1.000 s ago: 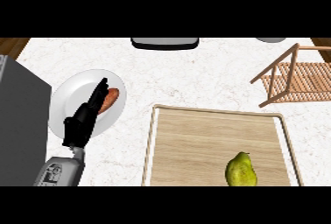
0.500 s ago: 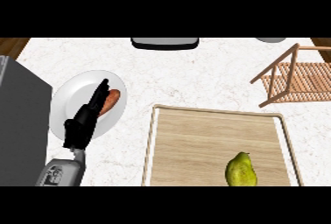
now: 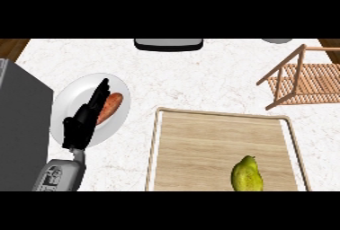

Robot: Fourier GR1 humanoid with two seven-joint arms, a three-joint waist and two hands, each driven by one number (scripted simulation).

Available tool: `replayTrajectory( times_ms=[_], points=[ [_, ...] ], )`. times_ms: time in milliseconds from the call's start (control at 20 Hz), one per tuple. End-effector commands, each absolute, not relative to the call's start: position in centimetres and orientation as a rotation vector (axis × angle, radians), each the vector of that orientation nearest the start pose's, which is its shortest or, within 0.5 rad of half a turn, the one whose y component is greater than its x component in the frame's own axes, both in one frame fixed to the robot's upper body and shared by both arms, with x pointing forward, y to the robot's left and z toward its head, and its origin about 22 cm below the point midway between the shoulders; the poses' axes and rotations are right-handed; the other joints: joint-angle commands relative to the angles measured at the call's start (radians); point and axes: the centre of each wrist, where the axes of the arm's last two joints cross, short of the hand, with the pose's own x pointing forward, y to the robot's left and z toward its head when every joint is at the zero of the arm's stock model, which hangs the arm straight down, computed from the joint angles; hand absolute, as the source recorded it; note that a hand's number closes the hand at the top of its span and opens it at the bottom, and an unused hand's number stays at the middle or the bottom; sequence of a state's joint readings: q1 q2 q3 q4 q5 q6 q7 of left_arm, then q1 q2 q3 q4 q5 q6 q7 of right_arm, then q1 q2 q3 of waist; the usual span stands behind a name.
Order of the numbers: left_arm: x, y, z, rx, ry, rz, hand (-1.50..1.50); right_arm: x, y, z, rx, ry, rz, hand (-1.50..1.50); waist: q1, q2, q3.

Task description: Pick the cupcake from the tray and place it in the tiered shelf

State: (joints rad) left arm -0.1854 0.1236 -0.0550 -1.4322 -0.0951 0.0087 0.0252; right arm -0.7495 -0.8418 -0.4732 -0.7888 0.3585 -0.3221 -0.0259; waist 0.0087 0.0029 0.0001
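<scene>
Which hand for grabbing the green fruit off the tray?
Probably right: the green fruit lies right on the tray, shelf farther right; left hand is over the plate; right hand unseen.

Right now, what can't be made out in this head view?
Cupcake: none shows on the tray; only a green fruit, cut by the lower edge.
Right hand: outside the view.
Tiered shelf: cut by the right edge.
Orange food on the plate: partly under the left hand.

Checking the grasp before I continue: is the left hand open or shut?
Open. The left hand is over the white plate, fingers straight and curled round nothing; the orange food lies beside them on the plate.
</scene>
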Motion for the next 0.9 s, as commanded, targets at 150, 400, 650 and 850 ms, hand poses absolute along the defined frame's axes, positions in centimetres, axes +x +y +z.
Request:
replayTrajectory(
  times_ms=[150, 400, 650, 850],
  points=[
    [28.5, 22.9, 0.9, 0.097, -1.58, -0.248, 0.0, 33.3, -51.6, 23.9, -1.191, -1.629, -0.281, -1.5, 0.001, 0.0, 0.0],
    [28.2, 23.1, 1.5, 0.111, -1.586, -0.28, 0.0, 33.1, -51.2, 23.7, -1.08, -1.691, -0.275, -1.5, -0.003, -0.003, 0.0],
    [28.8, 19.6, 2.1, 0.108, -1.591, -0.25, 0.0, 31.4, -52.5, 27.5, -1.001, -1.744, -0.342, -1.5, -0.01, -0.003, 0.0],
    [29.3, 21.6, 1.9, 0.104, -1.574, -0.269, 0.0, 30.7, -53.4, 29.5, -0.928, -1.807, -0.588, -1.5, -0.007, -0.001, 0.001]
  ],
)
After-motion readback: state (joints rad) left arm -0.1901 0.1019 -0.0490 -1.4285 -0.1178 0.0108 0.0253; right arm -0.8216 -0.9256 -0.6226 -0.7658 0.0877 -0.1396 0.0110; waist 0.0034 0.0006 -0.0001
